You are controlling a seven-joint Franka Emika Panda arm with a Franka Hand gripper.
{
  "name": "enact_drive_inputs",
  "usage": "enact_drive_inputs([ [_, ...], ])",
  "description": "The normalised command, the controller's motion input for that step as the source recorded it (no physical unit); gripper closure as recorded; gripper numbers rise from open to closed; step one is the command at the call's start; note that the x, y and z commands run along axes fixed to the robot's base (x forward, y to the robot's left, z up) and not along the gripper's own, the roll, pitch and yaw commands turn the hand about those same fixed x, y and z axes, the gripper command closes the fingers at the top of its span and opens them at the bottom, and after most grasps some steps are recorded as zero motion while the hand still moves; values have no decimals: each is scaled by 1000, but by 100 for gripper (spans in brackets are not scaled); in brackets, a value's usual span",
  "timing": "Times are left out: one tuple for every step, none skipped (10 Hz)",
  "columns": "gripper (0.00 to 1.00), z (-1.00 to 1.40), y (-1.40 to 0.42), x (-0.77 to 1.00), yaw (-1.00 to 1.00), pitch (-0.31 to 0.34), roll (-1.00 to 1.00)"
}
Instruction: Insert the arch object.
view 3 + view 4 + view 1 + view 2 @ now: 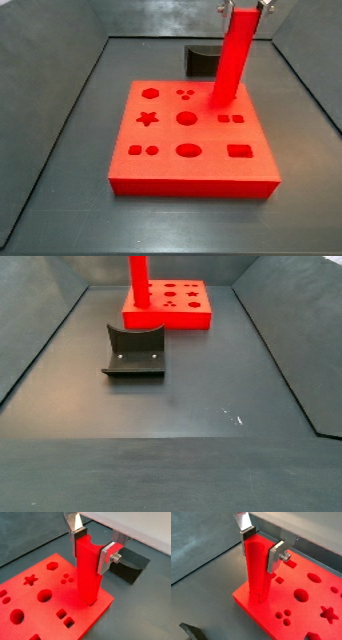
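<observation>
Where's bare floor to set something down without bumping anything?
Widest free patch: the dark floor in front of the fixture. The strip beside the red board is also bare. Crowded at the far end, where the tool holds the arch object upright at the board's corner.

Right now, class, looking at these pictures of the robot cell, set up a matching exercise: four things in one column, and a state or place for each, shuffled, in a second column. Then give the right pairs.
Column one:
1. arch object
2. red board
3. gripper
4. fixture

Column two:
A. lies flat on the floor, pierced with shaped holes
B. stands dark on the floor, apart from the board
C. stands upright, its lower end at the board's corner
D. clamped on the upper part of the red bar

Pairs: 1-C, 2-A, 3-D, 4-B
</observation>
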Motion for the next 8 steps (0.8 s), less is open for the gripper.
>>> enact_drive_inputs([
  [100,-189,-63,-37,0,0,0],
  [100,-449,-46,-103,0,-40,14],
  [100,-677,-49,0,0,-66,24],
  [100,-760,-43,0,0,-53,91],
  [100,-786,-46,20,0,-36,150],
  [100,-714,-66,20,0,-20,159],
  [100,-651,-91,0,0,-34,117],
  [100,-254,-3,0,0,-1,0],
])
